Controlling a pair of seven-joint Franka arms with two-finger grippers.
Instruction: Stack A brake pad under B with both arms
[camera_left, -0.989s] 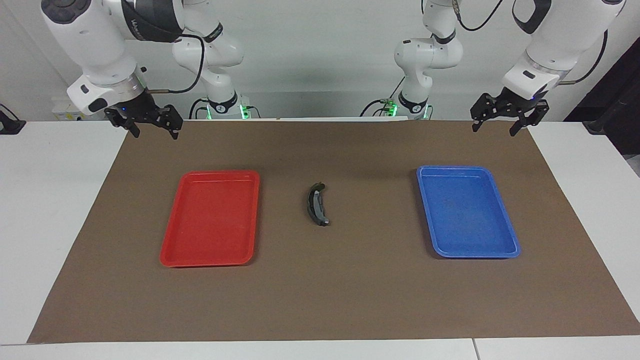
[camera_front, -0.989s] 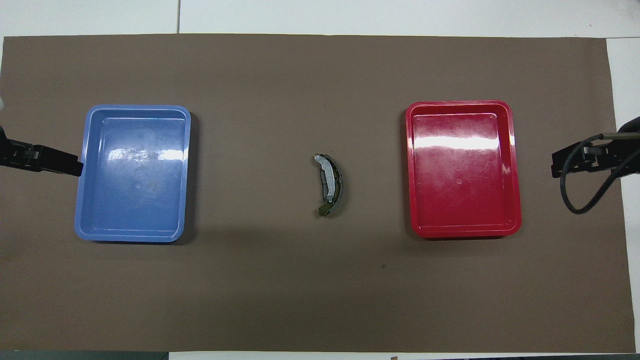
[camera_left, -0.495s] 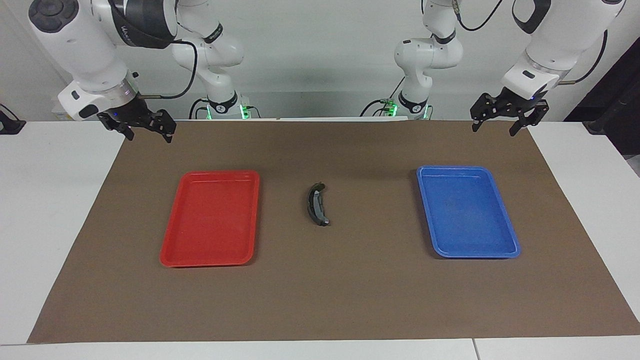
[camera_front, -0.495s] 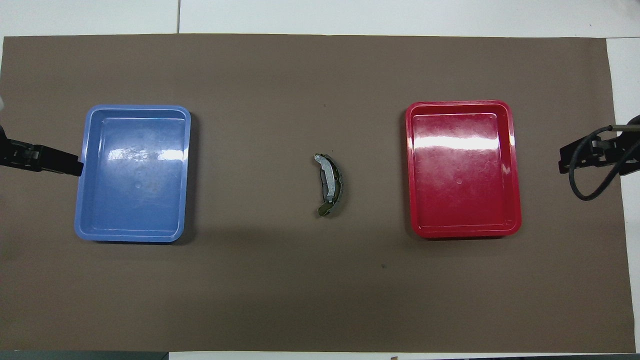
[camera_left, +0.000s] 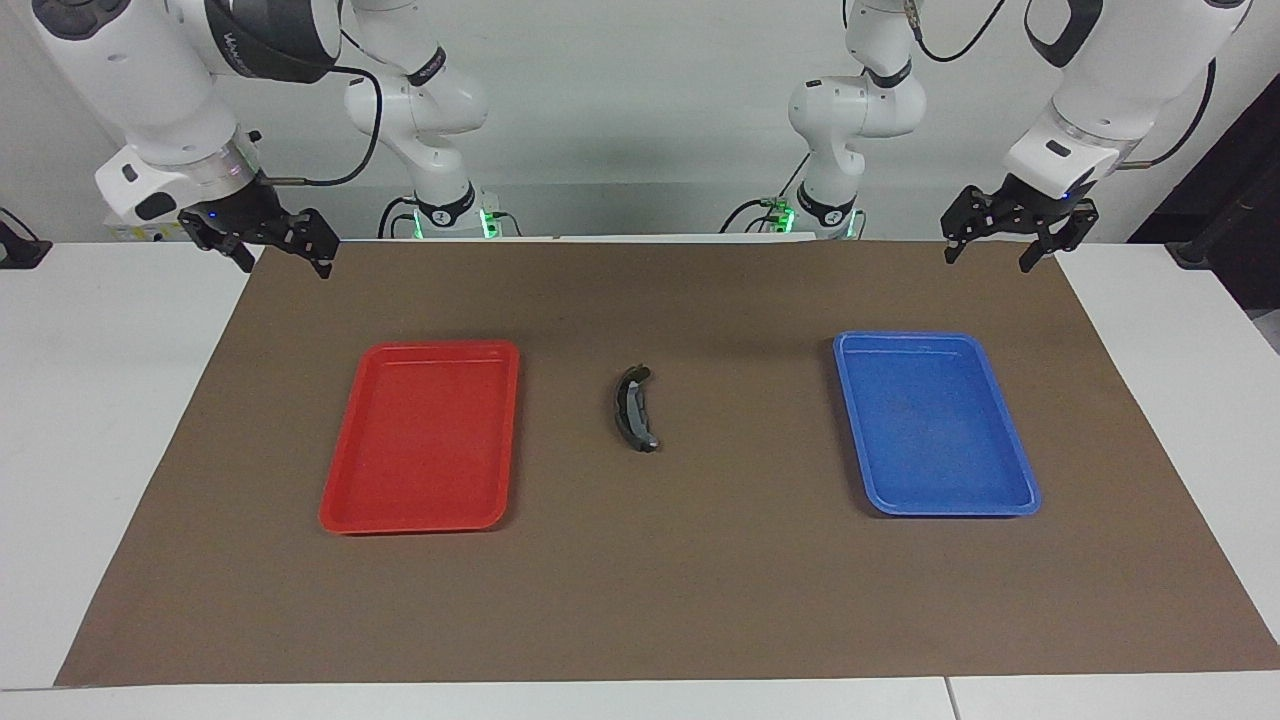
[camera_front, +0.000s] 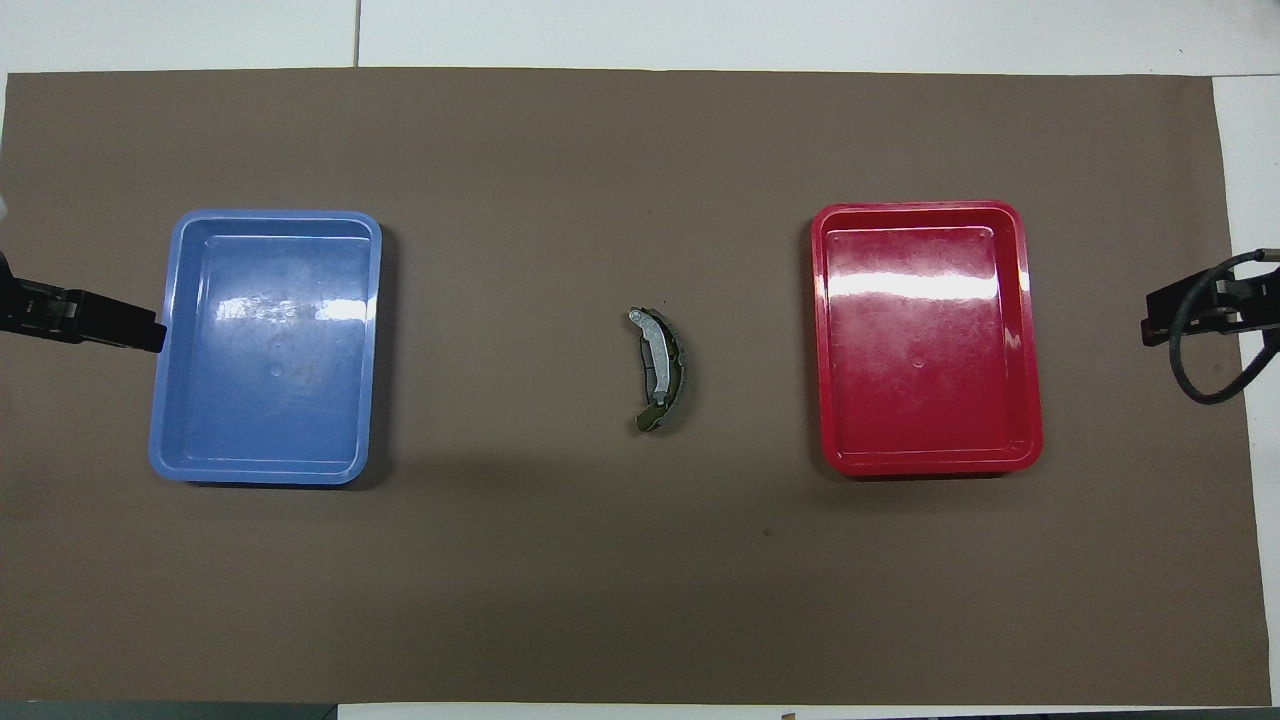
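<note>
B (camera_left: 632, 408), the long black crescent pad with a light grey inner strip and a silvery tip, lies on the brown mat between the two trays; it also shows in the overhead view (camera_front: 660, 370). The short dark grey A brake pad does not show apart from it; it is hidden or out of view. My left gripper (camera_left: 987, 262) hangs open and empty beyond the blue tray, at the left arm's end, and shows in the overhead view (camera_front: 140, 332). My right gripper (camera_left: 285, 268) hangs open and empty over the middle of the mat's edge at the right arm's end (camera_front: 1160, 322).
An empty red tray (camera_left: 340, 490) lies on the mat toward the right arm's end, and an empty blue tray (camera_left: 1010, 470) toward the left arm's end. The brown mat (camera_left: 640, 600) covers most of the white table.
My right gripper has drawn back toward the right arm's end of the table, away from the red tray, and has risen a little. The left arm and the pad have not moved.
</note>
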